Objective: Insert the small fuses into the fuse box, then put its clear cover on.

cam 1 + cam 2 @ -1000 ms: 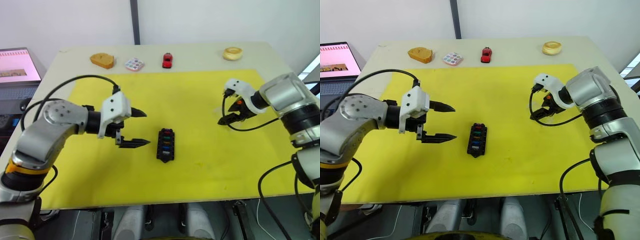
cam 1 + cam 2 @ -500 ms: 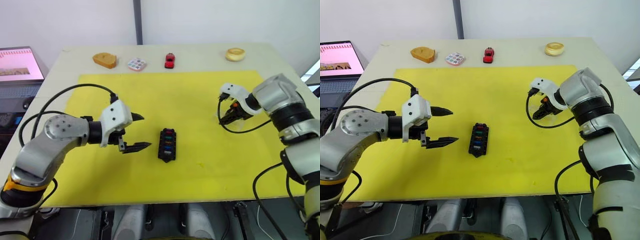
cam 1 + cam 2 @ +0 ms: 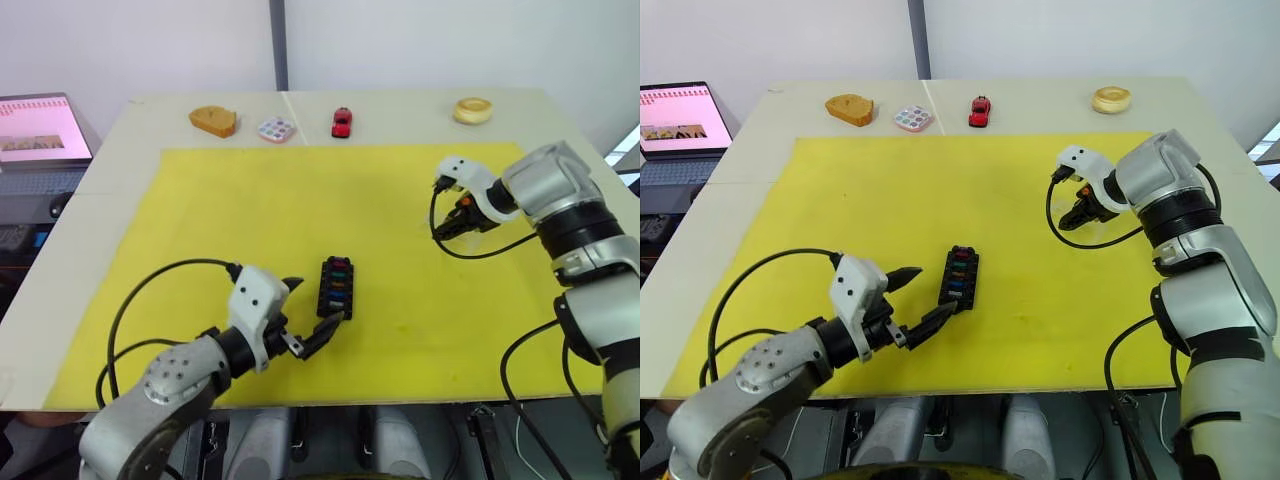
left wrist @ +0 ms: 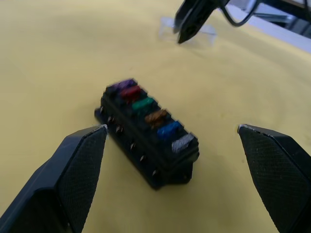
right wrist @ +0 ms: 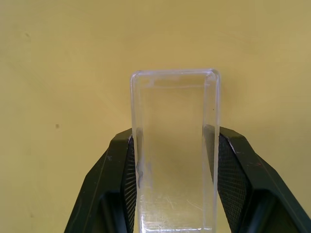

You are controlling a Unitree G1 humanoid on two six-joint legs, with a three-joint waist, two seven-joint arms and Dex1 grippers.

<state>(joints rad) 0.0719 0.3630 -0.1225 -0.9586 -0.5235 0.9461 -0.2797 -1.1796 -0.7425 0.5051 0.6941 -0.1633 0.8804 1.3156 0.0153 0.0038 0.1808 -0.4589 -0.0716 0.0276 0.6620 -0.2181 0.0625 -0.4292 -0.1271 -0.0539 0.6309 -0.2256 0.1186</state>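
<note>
Two black fingers of the right hand press against the long sides of the clear cover, gripping it above the yellow mat. The left hand is spread wide and holds nothing; the fuse box sits on the mat just ahead of it, between the lines of its fingers but not touched by them. Six fuses fill the box's top slots in a row: purple, red, green, amber, blue, grey.
</note>
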